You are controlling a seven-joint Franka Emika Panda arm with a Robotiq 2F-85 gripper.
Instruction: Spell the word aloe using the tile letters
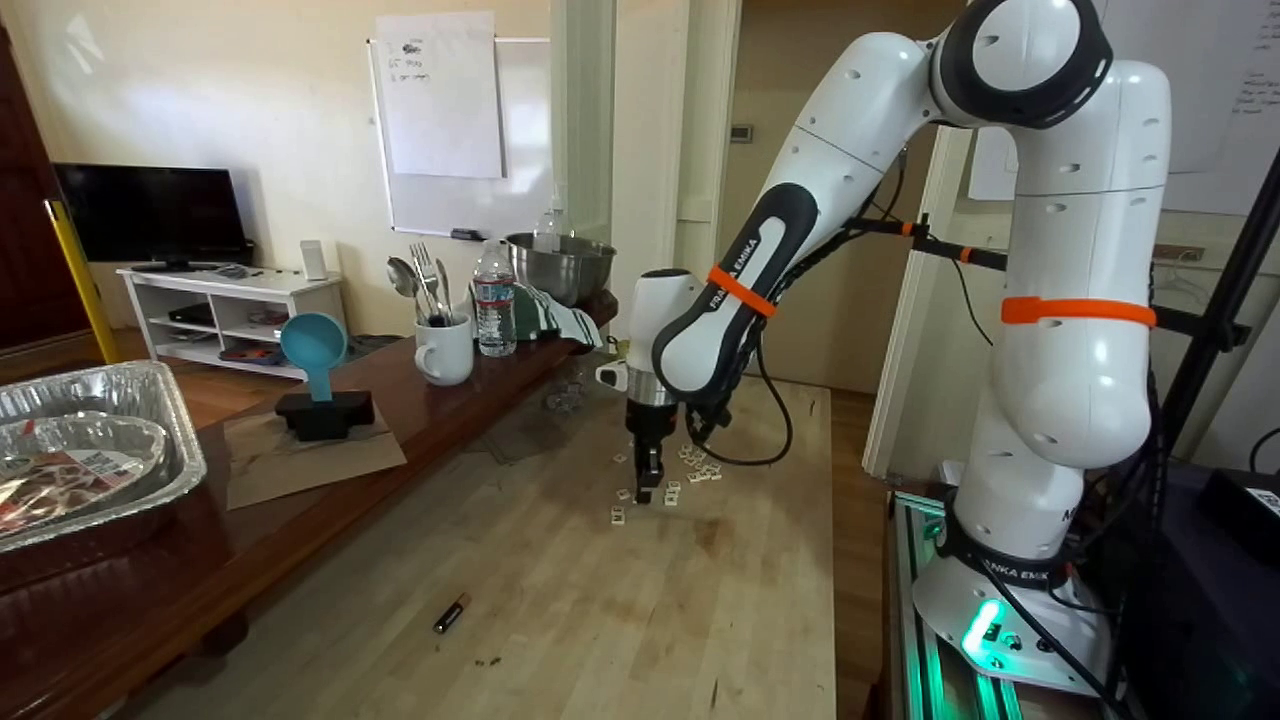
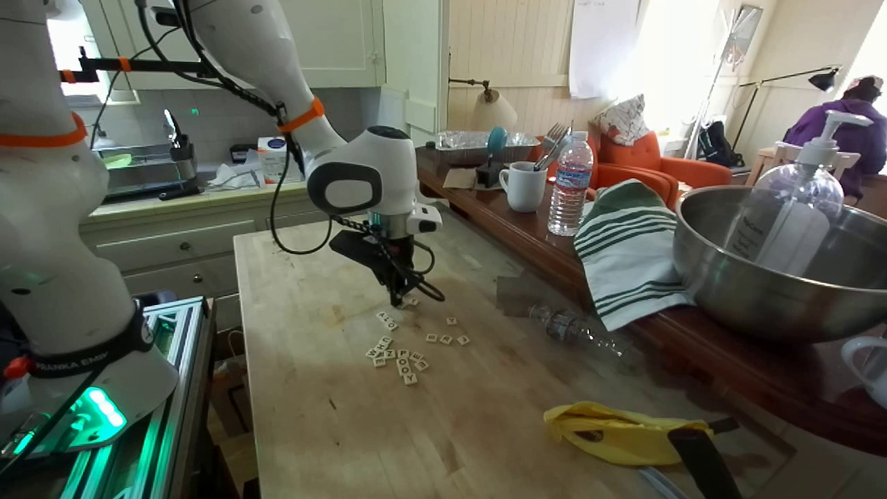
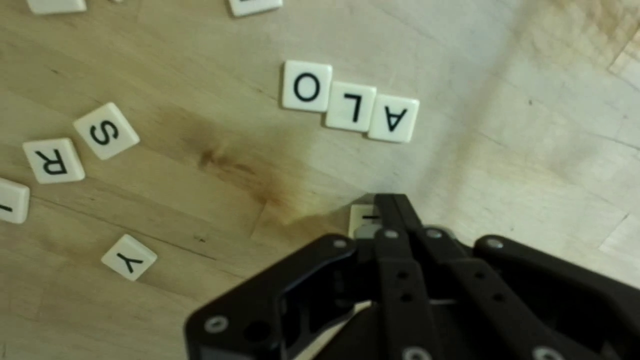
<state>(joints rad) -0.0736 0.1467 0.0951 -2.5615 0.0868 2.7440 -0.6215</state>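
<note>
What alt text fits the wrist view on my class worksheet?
Tiles O, L and A, left to right, sit side by side, A and L upside down. Below, a shut gripper partly hides another tile; S, R and Y lie at left.

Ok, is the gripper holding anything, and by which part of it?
Nothing is held: the gripper is shut, its jaws together. A tile lies partly hidden behind them; whether they touch it, I can't tell.

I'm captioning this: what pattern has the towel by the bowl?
The towel has green stripes on white, clearest in an exterior view.
</note>
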